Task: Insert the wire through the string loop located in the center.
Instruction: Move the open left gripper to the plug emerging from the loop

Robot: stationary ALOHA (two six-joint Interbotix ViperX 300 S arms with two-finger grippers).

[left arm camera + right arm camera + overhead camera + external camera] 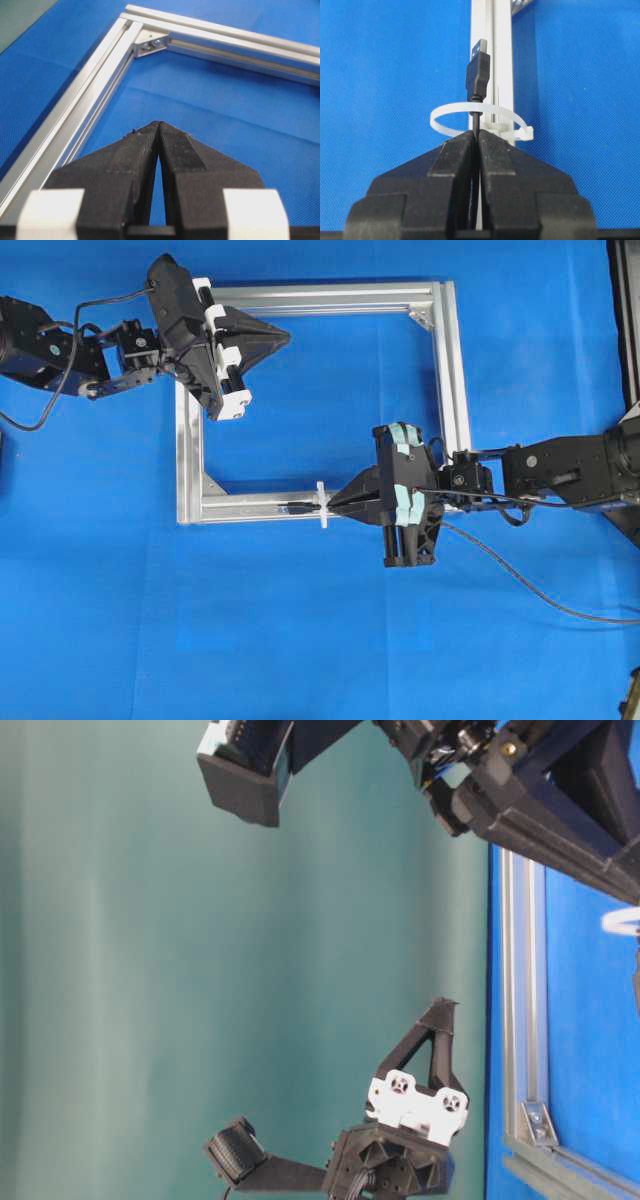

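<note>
**Holding the wire, with its plug already through the loop**

Looking from the left of the overhead view, you see your left gripper (283,337) up over the top left part of the silver frame (455,370). Its two black fingers (177,145) are pressed tip to tip, and nothing is between them. It hangs over the blue cloth (300,640) inside the frame, apart from the wire and the loop.

Next, along the bottom rail, you find the string loop (322,505). It is a thin white ring standing up across the rail, about in the middle of it. From your right wrist camera the loop (477,120) looks like a flat ring that stands above the rail and sticks out a little on both sides.

The wire (478,75) goes through that ring. Its dark plug with the short metal end sits past the loop, over the rail, and the thin black part crosses inside the ring.

Just to the right of the loop is your right gripper (334,504). Its fingers are squeezed tight on the wire, right behind the ring. The rest of the wire (540,592) trails away to the right over the cloth.
</note>
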